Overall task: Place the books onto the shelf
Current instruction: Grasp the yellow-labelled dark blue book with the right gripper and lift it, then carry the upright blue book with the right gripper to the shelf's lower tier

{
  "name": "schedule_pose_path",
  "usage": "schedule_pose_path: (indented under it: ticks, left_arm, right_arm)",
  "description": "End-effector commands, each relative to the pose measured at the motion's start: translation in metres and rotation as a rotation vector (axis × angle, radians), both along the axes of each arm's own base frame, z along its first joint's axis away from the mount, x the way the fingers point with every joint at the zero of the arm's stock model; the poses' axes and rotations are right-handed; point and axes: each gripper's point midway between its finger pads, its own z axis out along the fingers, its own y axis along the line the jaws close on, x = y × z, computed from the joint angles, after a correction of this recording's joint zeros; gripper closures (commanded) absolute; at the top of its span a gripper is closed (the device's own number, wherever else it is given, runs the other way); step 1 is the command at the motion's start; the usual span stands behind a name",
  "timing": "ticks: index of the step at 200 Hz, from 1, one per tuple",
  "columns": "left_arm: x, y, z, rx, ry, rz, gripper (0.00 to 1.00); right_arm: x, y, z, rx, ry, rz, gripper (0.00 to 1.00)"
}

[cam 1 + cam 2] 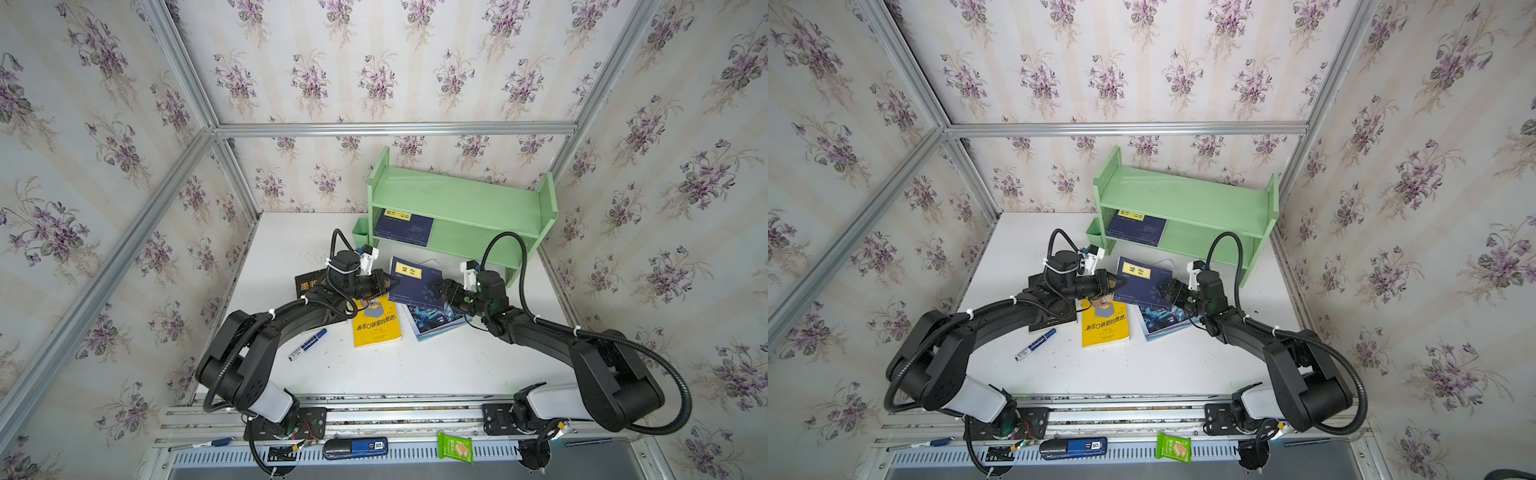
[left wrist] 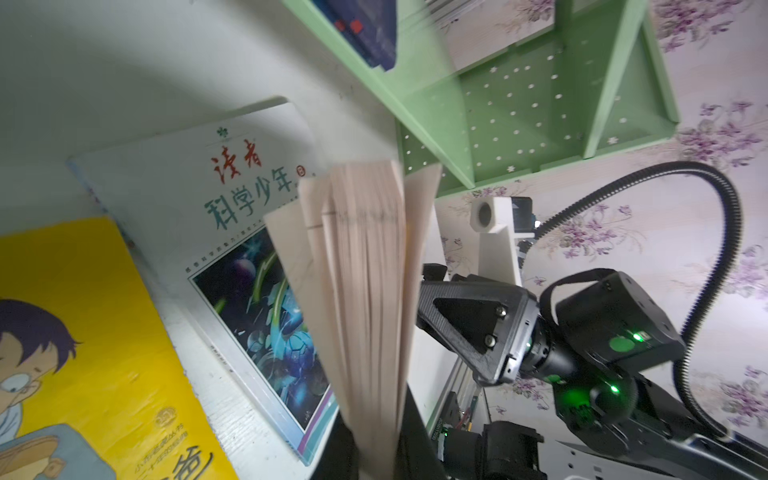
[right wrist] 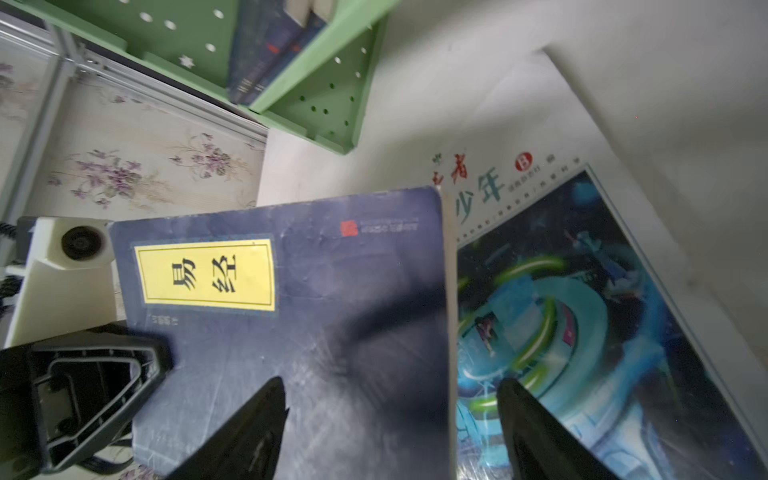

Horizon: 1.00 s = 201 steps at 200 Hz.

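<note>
Nearest you, the yellow book (image 1: 376, 328) and the swirl book (image 1: 436, 323) are lying on the desk (image 1: 415, 365), your left tool (image 1: 387, 284) is pinching the raised navy book (image 1: 411, 282) by its left edge, your right tool (image 1: 434, 289) is standing spread around what seems its right edge, and beyond, another navy book (image 1: 401, 228) is lying on the shelf's (image 1: 457, 199) lower tier.
</note>
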Motion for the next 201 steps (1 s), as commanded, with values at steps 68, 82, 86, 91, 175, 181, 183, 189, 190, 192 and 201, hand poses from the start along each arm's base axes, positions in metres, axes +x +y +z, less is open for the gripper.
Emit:
schedule_pose_path:
  ticks: [68, 82, 86, 91, 175, 181, 183, 189, 190, 192, 201]
  left_arm:
    - [-0.006, 0.015, 0.064, -0.13, -0.093, -0.157, 0.94]
    - [-0.005, 0.015, 0.066, -0.138, -0.097, -0.171, 0.94]
    - [-0.004, 0.016, 0.066, -0.14, -0.1, -0.174, 0.94]
    - [-0.004, 0.016, 0.067, -0.143, -0.103, -0.179, 0.94]
    - [0.034, 0.038, 0.057, -0.131, -0.075, -0.056, 0.66]
    - [0.038, 0.041, 0.058, -0.128, -0.078, -0.038, 0.64]
    - [0.039, 0.041, 0.059, -0.127, -0.082, -0.034, 0.63]
    - [0.043, 0.044, 0.06, -0.124, -0.085, -0.019, 0.59]
    - [0.043, 0.044, 0.06, -0.124, -0.086, -0.018, 0.58]
    - [0.044, 0.044, 0.062, -0.123, -0.089, -0.013, 0.56]
    - [0.048, 0.047, 0.063, -0.118, -0.095, 0.007, 0.5]
  right_arm:
    - [-0.023, 0.042, 0.061, 0.383, -0.077, 0.267, 0.29]
    - [-0.022, 0.043, 0.062, 0.426, -0.08, 0.265, 0.37]
    - [-0.021, 0.044, 0.064, 0.439, -0.084, 0.264, 0.39]
    - [-0.02, 0.044, 0.064, 0.456, -0.082, 0.264, 0.43]
    - [-0.001, 0.036, 0.066, 0.531, -0.13, 0.173, 0.88]
    - [0.001, 0.035, 0.068, 0.52, -0.14, 0.163, 0.89]
    - [0.002, 0.035, 0.068, 0.515, -0.141, 0.158, 0.89]
    - [0.004, 0.033, 0.069, 0.506, -0.147, 0.145, 0.9]
    - [0.004, 0.033, 0.069, 0.505, -0.148, 0.142, 0.9]
    - [0.005, 0.033, 0.07, 0.502, -0.15, 0.139, 0.9]
    - [0.009, 0.032, 0.074, 0.497, -0.16, 0.128, 0.91]
